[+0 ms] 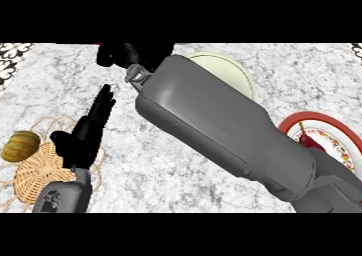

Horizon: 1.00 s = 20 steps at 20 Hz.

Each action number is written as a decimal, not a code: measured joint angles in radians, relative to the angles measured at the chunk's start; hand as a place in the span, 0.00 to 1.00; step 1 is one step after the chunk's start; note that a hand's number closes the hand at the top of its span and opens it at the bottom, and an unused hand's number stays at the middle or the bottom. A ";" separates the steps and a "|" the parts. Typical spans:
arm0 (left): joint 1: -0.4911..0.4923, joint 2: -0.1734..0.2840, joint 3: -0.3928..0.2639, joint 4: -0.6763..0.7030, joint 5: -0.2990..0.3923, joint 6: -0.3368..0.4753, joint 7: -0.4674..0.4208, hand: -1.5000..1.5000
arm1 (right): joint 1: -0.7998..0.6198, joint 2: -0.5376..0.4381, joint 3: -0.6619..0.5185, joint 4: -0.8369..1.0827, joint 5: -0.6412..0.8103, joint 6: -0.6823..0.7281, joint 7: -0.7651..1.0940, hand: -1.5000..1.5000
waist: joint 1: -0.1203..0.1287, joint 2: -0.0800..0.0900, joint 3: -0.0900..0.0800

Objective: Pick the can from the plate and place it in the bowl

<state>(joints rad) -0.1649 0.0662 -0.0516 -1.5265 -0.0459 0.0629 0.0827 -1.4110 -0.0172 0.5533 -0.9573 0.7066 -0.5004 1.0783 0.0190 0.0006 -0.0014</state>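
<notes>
Can nowhere plainly visible: not on the bare part of the plate (317, 118) at 3 o'clock, not in the visible part of the bowl (241, 70) at 1 o'clock. Possibly under the right hand (129, 54) at 12 o'clock, cut by the view's upper edge; impossible to tell whether closed round anything or open. A red sliver just left of that hand, too small to identify.

Judged as a can: light, stiff, smooth-walled and apt to slip or roll if tipped; best taken round the middle of its side, kept upright.

Much of the plate and the bowl's left part hidden behind the right forearm. Left hand (86, 134) open at 9 o'clock, fingers up, resting over a wicker mat (35, 176), with an orange-yellow squash (21, 145) on it. Marble counter (165, 162) beneath.
</notes>
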 measured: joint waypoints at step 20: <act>0.020 -0.014 0.000 -0.001 -0.009 0.001 -0.023 0.50 | 0.230 -0.145 -0.120 0.318 0.067 0.007 -0.274 1.00 | -0.007 0.004 0.001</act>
<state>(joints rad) -0.1447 0.0518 -0.0520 -1.5275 -0.0545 0.0644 0.0596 -1.1805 -0.1627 0.4337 -0.6396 0.7740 -0.4934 0.8040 0.0121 0.0044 -0.0001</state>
